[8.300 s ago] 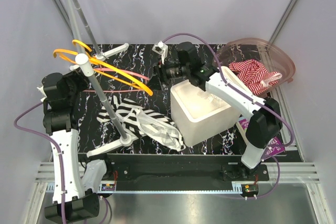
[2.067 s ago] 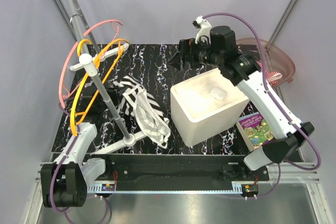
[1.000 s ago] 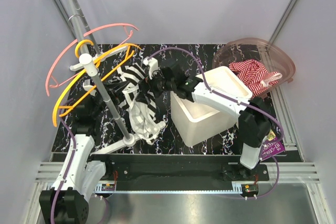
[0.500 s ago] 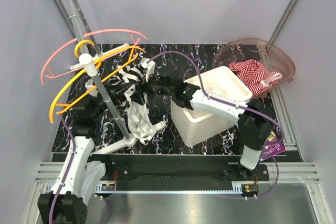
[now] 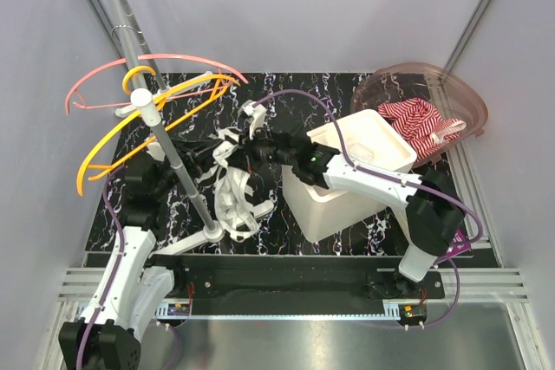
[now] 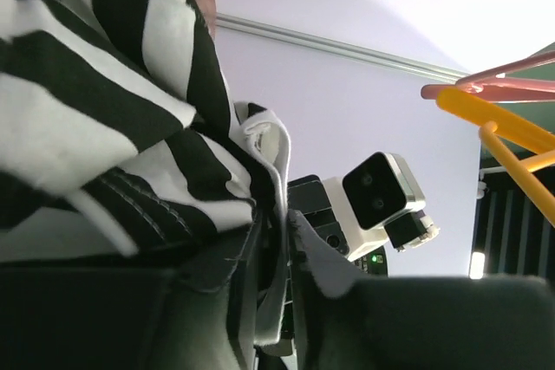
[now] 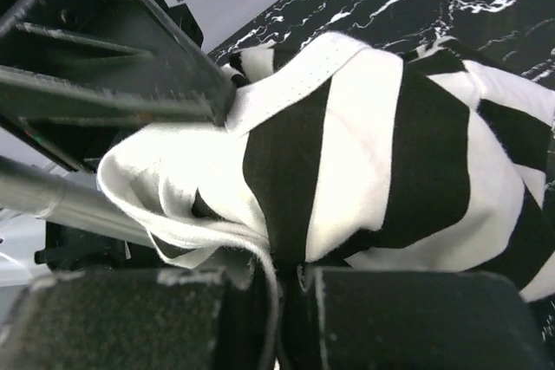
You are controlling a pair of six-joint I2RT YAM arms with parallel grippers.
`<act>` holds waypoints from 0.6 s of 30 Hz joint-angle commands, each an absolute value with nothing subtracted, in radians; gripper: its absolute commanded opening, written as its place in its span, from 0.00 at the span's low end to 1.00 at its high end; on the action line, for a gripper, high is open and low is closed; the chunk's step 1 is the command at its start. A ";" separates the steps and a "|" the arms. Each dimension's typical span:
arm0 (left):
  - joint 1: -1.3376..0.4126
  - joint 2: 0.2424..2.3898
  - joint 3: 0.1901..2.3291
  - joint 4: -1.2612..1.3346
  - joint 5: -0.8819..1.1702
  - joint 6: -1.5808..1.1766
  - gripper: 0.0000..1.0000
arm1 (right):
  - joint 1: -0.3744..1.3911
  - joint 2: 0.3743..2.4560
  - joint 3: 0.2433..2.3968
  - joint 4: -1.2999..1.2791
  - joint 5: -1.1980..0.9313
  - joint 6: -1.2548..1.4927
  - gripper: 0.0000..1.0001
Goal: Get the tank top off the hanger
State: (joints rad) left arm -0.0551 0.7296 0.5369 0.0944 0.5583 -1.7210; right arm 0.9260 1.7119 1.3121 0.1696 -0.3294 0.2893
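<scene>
Closed within the last second, our right gripper (image 7: 286, 276) clamps the striped tank top (image 5: 232, 195) bunched beside the pole (image 5: 178, 171), left of the box (image 5: 342, 184), while our left gripper (image 6: 276, 236) pinches another fold, so the right can take it over from the left.

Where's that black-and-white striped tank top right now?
In the overhead view the tank top is bunched up just left of the picture's middle, between the silver stand pole on its left and the white box on its right.

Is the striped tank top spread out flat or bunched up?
Bunched up: the tank top is crumpled in folds, pinched in the right gripper.
</scene>
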 commanded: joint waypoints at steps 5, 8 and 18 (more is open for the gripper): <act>-0.043 0.615 0.488 0.034 0.486 -1.681 0.50 | 0.850 1.551 1.302 0.169 -0.284 0.409 0.00; -0.017 0.556 0.440 0.006 0.476 -1.684 0.58 | 0.776 1.534 1.312 0.160 -0.298 0.446 0.00; 0.026 0.429 0.391 -0.253 0.498 -1.562 0.61 | 0.488 1.537 1.563 -0.060 -0.262 0.482 0.00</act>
State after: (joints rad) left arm 0.0250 0.4492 0.3843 -0.1574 0.4767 -1.6489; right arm 0.5808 1.5726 1.3922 0.0151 -0.2962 0.4610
